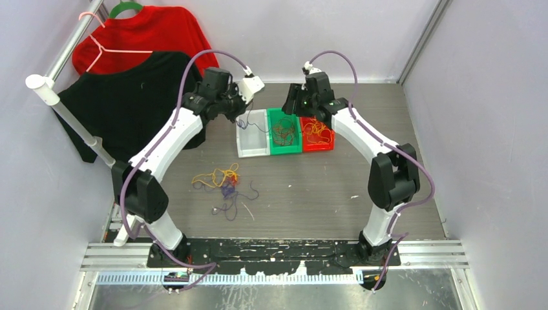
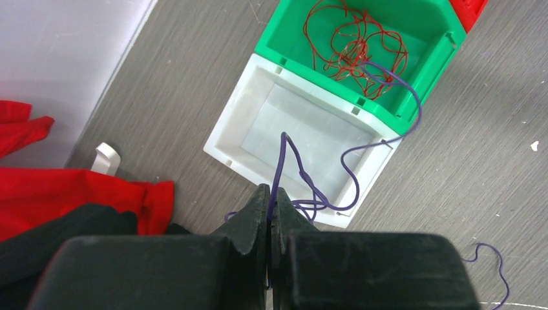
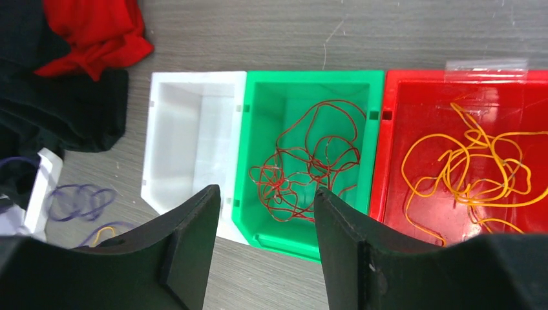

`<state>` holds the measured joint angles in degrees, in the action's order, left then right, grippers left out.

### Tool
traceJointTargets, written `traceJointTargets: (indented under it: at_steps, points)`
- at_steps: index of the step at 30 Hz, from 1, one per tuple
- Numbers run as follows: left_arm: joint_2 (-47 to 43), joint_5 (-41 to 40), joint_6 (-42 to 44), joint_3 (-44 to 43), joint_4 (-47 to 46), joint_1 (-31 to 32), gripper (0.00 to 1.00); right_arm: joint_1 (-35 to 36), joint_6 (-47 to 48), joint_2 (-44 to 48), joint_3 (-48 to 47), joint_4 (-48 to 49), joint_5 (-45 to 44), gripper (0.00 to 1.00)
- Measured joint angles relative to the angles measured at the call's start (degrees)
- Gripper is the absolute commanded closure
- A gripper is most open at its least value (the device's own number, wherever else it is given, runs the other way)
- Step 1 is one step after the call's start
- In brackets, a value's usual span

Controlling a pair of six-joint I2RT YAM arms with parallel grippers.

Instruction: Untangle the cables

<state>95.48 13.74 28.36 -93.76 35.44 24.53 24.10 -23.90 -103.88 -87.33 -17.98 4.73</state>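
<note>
The left gripper (image 2: 270,194) is clenched on a purple cable (image 2: 282,158) above the white bin (image 2: 223,126), probably to sort it by colour, since red-brown cables (image 3: 304,161) fill the green bin (image 3: 249,142) and orange cables (image 3: 478,161) the red bin (image 3: 388,129). The strand hangs from the jaws into the white bin, and its slack loops right into the green one. The right gripper (image 3: 265,194) hovers spread and empty over the green bin. A mixed tangle (image 1: 223,184) lies near-left on the table (image 1: 310,187).

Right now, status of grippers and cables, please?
Left gripper shut on thin purple wire over white plastic bin. Right gripper open near green plastic bin. Wire's far end sits among dark red wires there.
</note>
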Motion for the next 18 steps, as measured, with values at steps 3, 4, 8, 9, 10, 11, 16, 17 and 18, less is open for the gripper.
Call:
traceJointTargets:
  at_steps: [3,4,8,9,10,11,16,17,18]
  points:
    - [1.64,-0.33,-0.11,0.00,-0.09,0.04,1.00,0.00,-0.28,2.01,0.04,0.46,-0.72,0.41]
    - [2.05,-0.33,-0.17,0.00,-0.13,0.11,1.00,0.00,-0.42,2.73,0.26,0.83,-0.98,0.42]
    - [3.65,-0.02,-0.24,0.00,-1.60,0.35,1.00,0.00,-0.96,6.91,2.64,2.49,-2.05,0.44]
    - [4.20,0.13,-0.07,0.00,-2.10,0.42,1.00,0.00,-1.22,8.13,3.48,3.02,-2.43,0.45]
    - [4.61,0.35,0.15,0.00,-2.47,0.48,1.00,0.00,-1.40,9.42,4.26,3.43,-2.73,0.46]
    - [5.20,0.61,0.44,0.00,-2.91,0.48,1.00,0.00,-1.57,10.71,5.11,3.87,-3.02,0.46]
    - [6.56,1.22,1.53,1.77,-6.29,0.48,1.00,-0.09,-2.38,15.04,9.29,5.73,-3.85,0.48]
    - [6.69,1.20,1.77,2.23,-6.82,0.48,1.00,-0.11,-2.51,15.45,10.03,5.81,-3.87,0.48]
    - [6.82,1.09,2.08,2.71,-7.43,0.48,1.00,-0.11,-2.75,15.87,10.93,5.92,-4.07,0.49]
